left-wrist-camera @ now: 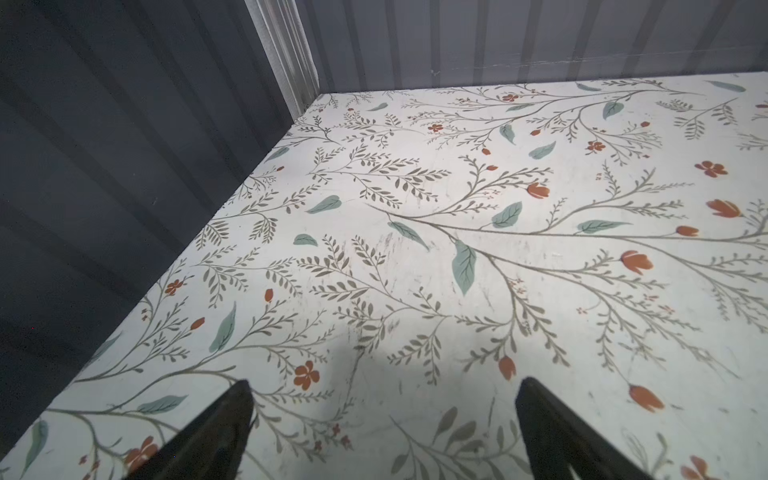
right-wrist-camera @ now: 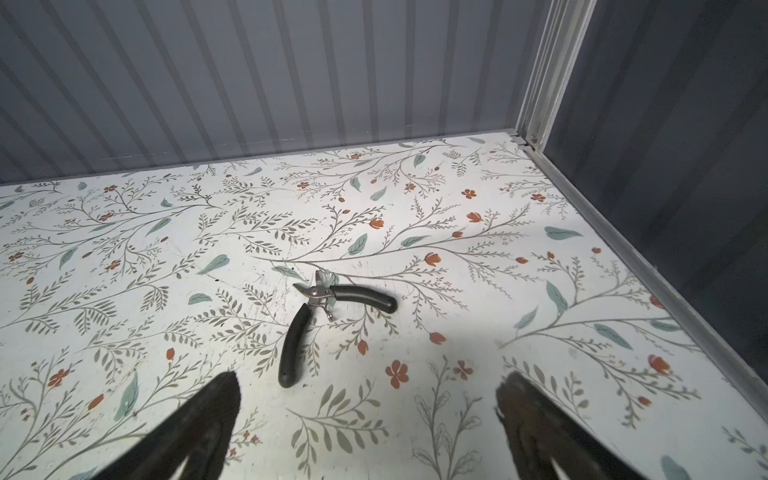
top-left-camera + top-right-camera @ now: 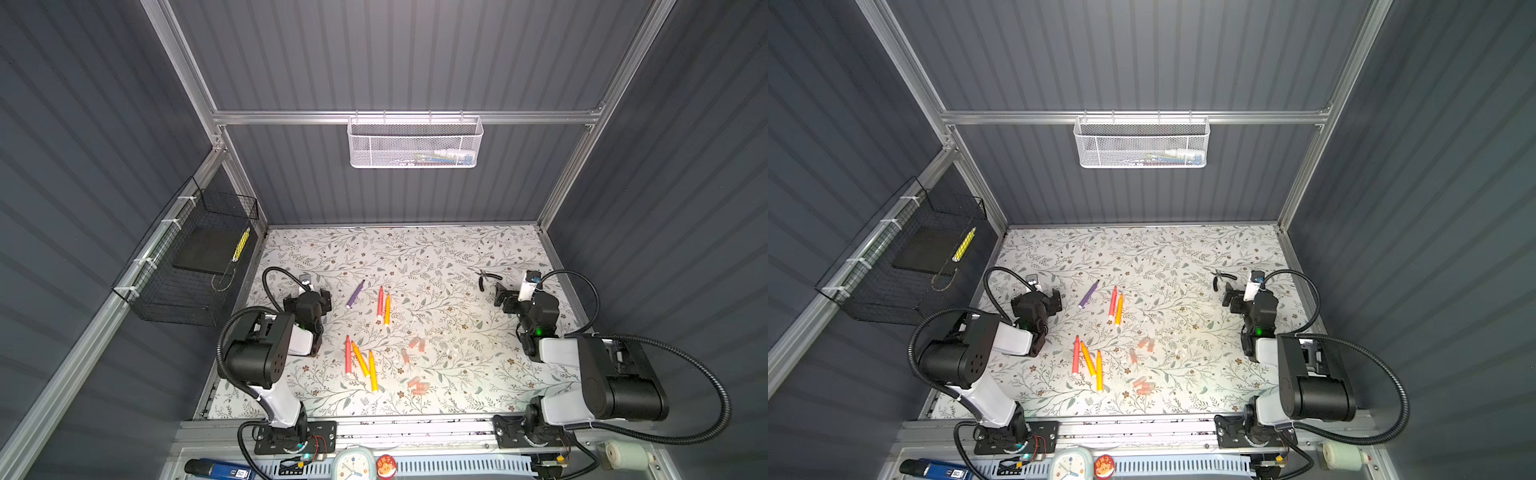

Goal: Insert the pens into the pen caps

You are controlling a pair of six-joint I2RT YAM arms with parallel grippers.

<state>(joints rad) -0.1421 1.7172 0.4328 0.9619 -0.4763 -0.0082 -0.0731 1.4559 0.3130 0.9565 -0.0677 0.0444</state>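
The pens (image 3: pixel 380 302) lie loose on the tabletop (image 3: pixel 457 257) in both top views. You have a purple pen (image 3: pixel 355 294) nearest the left arm, a red and orange pair (image 3: pixel 383 307) near it, and a fan of three (image 3: pixel 360 362) closer to the arm bases. The pen caps (image 3: pixel 417 344) are scattered to the right of that fan, with another cluster (image 3: pixel 417 385) toward the front edge. Any clear ones are too faint to count. No pen is capped yet. The left fingers (image 3: pixel 325 300) and right fingers (image 3: pixel 500 296) sit well apart from all of them.

Expect the pens to be light, stiff and smooth, and likely to roll. Take one across the middle of its barrel and leave the tapered tip free. The caps look tiny, light and slippery. Pinch one gently near its closed end so the mouth stays clear, or it may squirt out.

In the left wrist view, your left fingers (image 1: pixel 216 432) stand spread wide with nothing between them. Only the patterned tabletop shows, with no pen or cap.

In the right wrist view, the right fingers (image 2: pixel 195 419) are likewise spread wide and empty. Black-handled pliers (image 2: pixel 332 295) lie ahead of them, not touching. Leave those alone.
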